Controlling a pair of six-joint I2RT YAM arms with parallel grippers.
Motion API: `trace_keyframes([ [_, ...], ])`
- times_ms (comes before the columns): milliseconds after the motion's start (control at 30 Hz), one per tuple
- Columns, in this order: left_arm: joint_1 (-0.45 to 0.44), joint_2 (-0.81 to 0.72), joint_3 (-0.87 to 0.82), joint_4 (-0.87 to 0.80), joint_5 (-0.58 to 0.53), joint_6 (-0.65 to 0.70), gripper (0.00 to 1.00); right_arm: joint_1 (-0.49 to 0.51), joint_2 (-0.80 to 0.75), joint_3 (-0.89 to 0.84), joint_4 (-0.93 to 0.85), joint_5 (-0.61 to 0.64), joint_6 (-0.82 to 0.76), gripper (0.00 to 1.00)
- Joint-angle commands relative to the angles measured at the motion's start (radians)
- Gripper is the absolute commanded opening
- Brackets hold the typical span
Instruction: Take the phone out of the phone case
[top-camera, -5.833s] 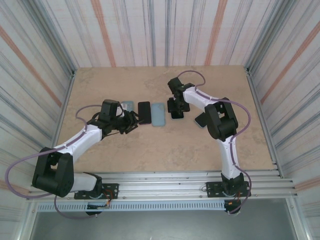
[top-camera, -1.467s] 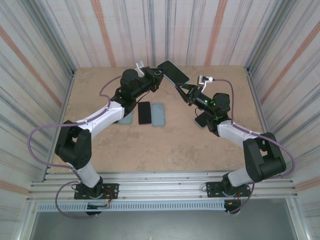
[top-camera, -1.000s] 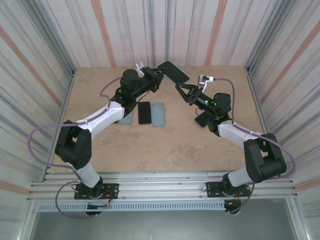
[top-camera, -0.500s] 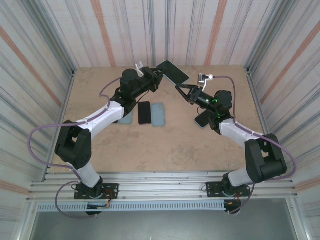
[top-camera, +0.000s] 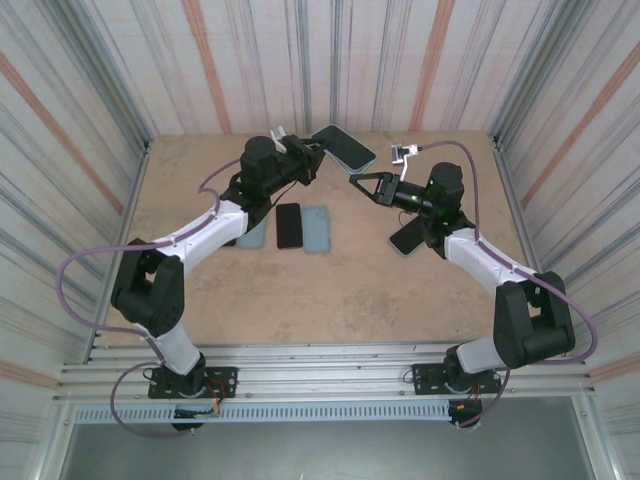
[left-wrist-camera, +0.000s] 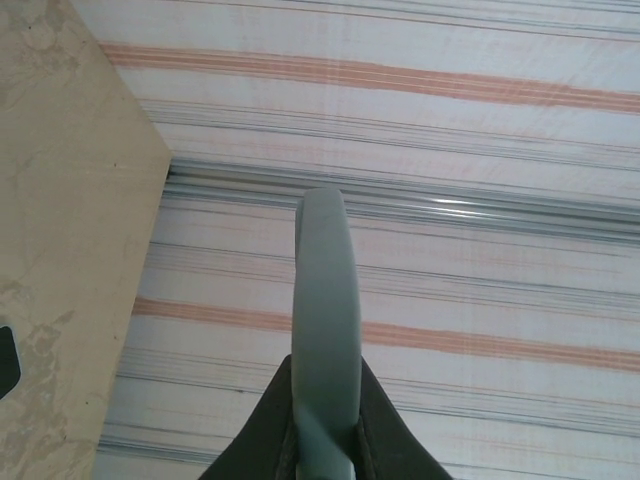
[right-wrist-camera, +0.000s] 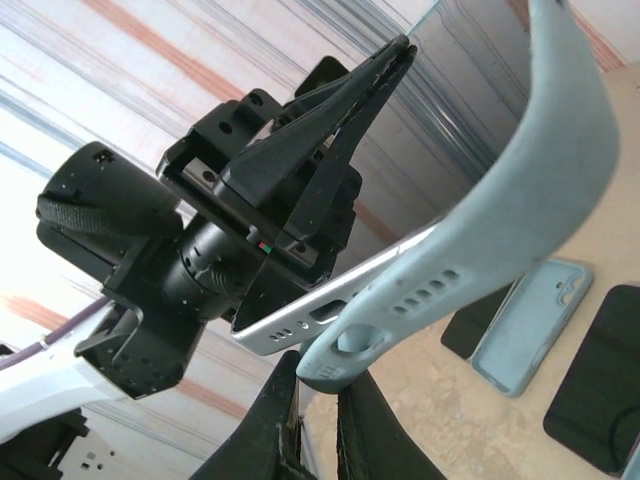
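My right gripper (right-wrist-camera: 318, 385) is pinched closed on one bottom corner of the phone case (right-wrist-camera: 540, 180). In the right wrist view that corner is pulled off the handset. The soft blue-grey shell bows away in a long curve, and the silver edge of the phone (right-wrist-camera: 300, 322) is exposed beside it, port holes and all. I hold at the corner because the rubbery lip gives way there most easily.

Opposite, my left gripper (left-wrist-camera: 322, 425) is clamped flat across the phone's two broad faces, case back included. From its own wrist camera I see the shell edge-on, rising straight up from between the dark fingers. That grip is the anchor: it holds the handset rigid so the right hand's pull goes into peeling and not into dragging the whole thing along.

Both arms hold the work high over the far half of the table (top-camera: 350, 290), well off the surface, so the case has room to flex. Below, a black handset (top-camera: 288, 225) and an empty light-blue case (top-camera: 316, 228) lie side by side, apart from the action. Another dark phone (top-camera: 405, 240) sits under my right forearm.

I judge the removal to be partway done, with one corner free and the far end apparently seated. The risk is the left clamp pinning the shell to the phone exactly where it needs to slip.
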Motion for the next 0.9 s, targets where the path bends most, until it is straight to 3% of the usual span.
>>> trace_keyframes([
  [0, -0.02, -0.038, 0.081, 0.099, 0.098, -0.037, 0.0, -0.026, 0.05, 0.01, -0.067, 0.043, -0.002, 0.1],
  [133, -0.006, -0.037, 0.086, 0.084, 0.117, 0.024, 0.0, -0.029, 0.047, 0.006, -0.027, 0.042, 0.04, 0.16],
  [233, 0.012, -0.042, 0.105, 0.035, 0.134, 0.096, 0.0, -0.046, 0.029, 0.002, 0.009, 0.031, 0.075, 0.26],
  [367, 0.044, -0.046, 0.139, -0.044, 0.183, 0.216, 0.0, -0.072, 0.006, 0.016, 0.015, -0.045, 0.069, 0.36],
  [433, 0.06, -0.043, 0.155, -0.061, 0.206, 0.275, 0.0, -0.094, -0.023, 0.023, -0.069, -0.106, -0.015, 0.44],
  [667, 0.122, -0.041, 0.195, -0.083, 0.342, 0.527, 0.0, -0.156, -0.082, 0.119, -0.523, -0.267, -0.464, 0.56],
  [867, 0.144, -0.044, 0.232, -0.12, 0.494, 0.765, 0.0, -0.152, -0.051, 0.212, -0.625, -0.339, -0.662, 0.59],
])
